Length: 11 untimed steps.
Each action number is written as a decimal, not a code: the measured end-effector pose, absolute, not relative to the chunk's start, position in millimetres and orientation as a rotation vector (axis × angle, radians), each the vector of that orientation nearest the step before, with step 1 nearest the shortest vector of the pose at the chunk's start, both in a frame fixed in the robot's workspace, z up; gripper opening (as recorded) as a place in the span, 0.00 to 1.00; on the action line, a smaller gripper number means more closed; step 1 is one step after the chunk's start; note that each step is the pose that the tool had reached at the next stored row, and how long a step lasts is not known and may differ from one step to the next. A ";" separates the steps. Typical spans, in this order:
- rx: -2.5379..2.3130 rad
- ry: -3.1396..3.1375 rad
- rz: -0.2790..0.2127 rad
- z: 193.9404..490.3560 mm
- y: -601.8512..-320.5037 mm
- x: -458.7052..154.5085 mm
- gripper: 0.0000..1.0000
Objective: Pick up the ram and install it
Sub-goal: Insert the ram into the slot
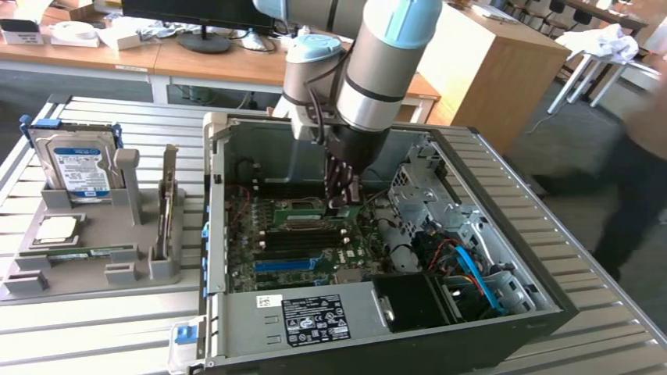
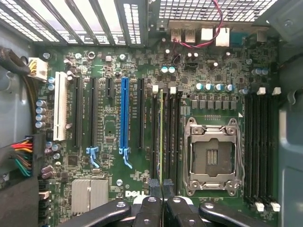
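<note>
Gripper [image 2: 161, 185] is pinched shut on the ram [image 2: 161, 132], edge-on over a slot [image 2: 166, 132] right beside the CPU socket [image 2: 211, 158]. If it's a hair off or tilted, pushing down could jam it against the latches [image 2: 173, 90] or make it slip.

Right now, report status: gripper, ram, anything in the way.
Gripper shut on ram, edge-on. Ram at memory slots beside processor socket. No obstruction seen.
</note>
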<state>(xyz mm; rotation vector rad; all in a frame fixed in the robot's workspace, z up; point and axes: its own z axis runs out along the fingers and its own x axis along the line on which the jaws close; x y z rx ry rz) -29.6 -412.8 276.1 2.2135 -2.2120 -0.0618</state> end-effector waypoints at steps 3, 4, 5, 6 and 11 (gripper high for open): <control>2.213 -2.212 -0.062 272.7 -413.0 -29.7 0.11; 2.213 -2.212 -0.062 271.6 -413.0 -29.7 0.11; 2.213 -2.212 -0.062 270.5 -413.0 -29.7 0.11; 2.213 -2.212 -0.062 269.5 -413.0 -29.7 0.11; 2.213 -2.212 -0.062 263.9 -413.1 -29.7 0.11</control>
